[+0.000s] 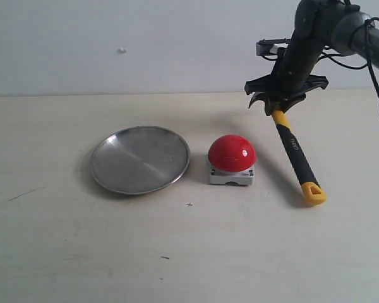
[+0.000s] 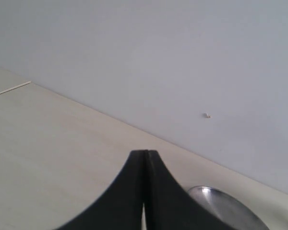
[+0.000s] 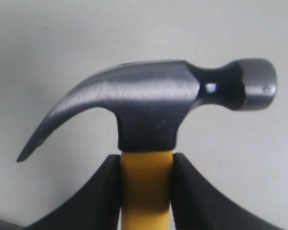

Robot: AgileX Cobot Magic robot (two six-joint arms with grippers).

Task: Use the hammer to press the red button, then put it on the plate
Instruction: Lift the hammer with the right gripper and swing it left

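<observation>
Left tool: fingers pressed together, holding nothing, parked over the left of the surface. It is outside the exterior view.

Plate is left of centre and has nothing on it, so placing is not done.

Red button sits just right of the plate, apart from it. Nothing touches it. I see no lamp or indicator, so can't tell from these views whether it has been pressed; my read is not yet.

Hammer is right of the button. Right tool is clamped on the yellow neck just under the head, and the handle slopes down toward the near right.

Status estimate: grasp done, press and place both left.

Unclear:
- The head is partly masked by the right tool in the exterior view and shows whole only in the right wrist view.
- Can't tell if the yellow loop end touches the surface or hangs just above it.
- The left wrist view catches only an edge of the plate.
</observation>
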